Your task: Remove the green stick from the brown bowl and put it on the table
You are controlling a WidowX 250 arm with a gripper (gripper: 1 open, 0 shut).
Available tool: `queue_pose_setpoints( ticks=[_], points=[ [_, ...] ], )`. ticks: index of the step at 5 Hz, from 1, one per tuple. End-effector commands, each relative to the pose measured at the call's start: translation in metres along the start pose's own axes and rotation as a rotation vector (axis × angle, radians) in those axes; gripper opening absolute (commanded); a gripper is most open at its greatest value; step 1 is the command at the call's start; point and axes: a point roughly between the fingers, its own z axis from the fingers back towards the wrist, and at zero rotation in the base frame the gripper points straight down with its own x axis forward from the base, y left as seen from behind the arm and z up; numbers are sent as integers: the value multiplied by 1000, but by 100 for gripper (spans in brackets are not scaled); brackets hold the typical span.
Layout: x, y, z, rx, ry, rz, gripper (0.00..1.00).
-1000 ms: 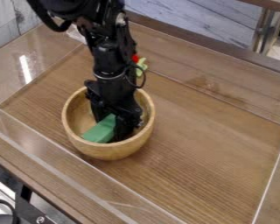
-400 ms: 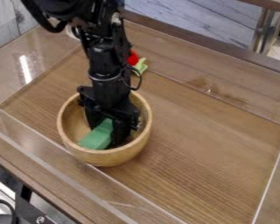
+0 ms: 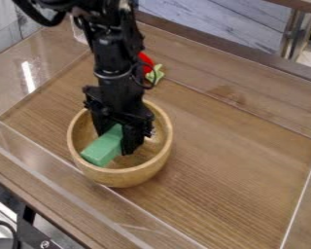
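Setting: wood-grain table [image 3: 236, 165], bordered by low clear acrylic walls [image 3: 67, 209], with pale boards seen beyond.

Item 1, fingers [image 3: 136, 136]: dark, pointed downward, clamped on the upper end of the green stick [image 3: 102, 149]; contact on the far side is hidden, so the depth of the hold can only be guessed.

Item 2, gripper [image 3: 120, 134]: carried on a black arm descending from the upper left, positioned over the hollow of the bowl.

Item 3, green stick: held tilted, its lower end hanging toward the near-left rim, seemingly clear of the bowl floor, though not yet outside the bowl.

Item 4, brown bowl [image 3: 152, 167]: upright on the table, unsecured.

Item 5, red round toy [image 3: 149, 70]: lying behind the arm, apart from the bowl.

Risks noted: the low end may be caught on the rim if sideways travel is begun too low, whereby the bowl could be dragged or tipped; the stick may be pivoted or dropped, being pinched near one end only.
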Motion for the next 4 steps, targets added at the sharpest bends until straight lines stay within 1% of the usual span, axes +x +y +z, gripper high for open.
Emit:
queue_pose_setpoints(
  ticks=[1, 3, 4],
  points=[
    [2, 0, 18, 7, -49, -31, 0],
    [2, -6, 30, -2, -61, -33, 0],
    [4, -20, 36, -10, -74, -2, 0]
  ],
)
